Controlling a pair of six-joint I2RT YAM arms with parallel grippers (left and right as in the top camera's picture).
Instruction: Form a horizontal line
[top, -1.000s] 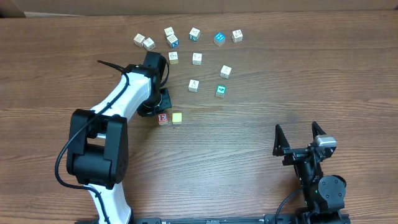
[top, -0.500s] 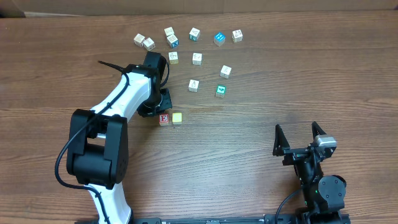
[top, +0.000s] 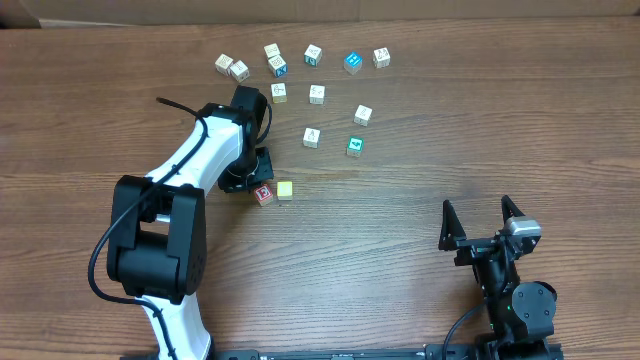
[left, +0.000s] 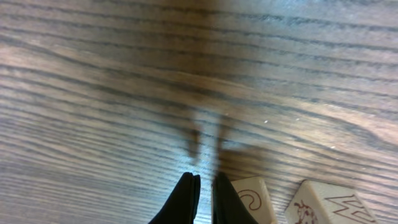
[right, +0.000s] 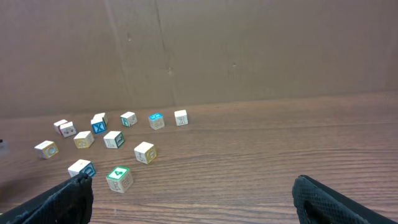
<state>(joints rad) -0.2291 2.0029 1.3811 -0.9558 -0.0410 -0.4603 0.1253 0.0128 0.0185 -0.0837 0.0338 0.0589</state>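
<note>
The left claw was held with its jaws pressed together on nothing, tips lowered to the surface just beside the red cube, probably so that it could be nudged rather than lifted. That cube was set slightly askew, just beside the pale yellow cube; only these two made up the horizontal line. The teal-green cube and a white cube were left well apart. Open room was offered to the right of the yellow cube. The right claw was held wide apart, empty, near the front edge.
</note>
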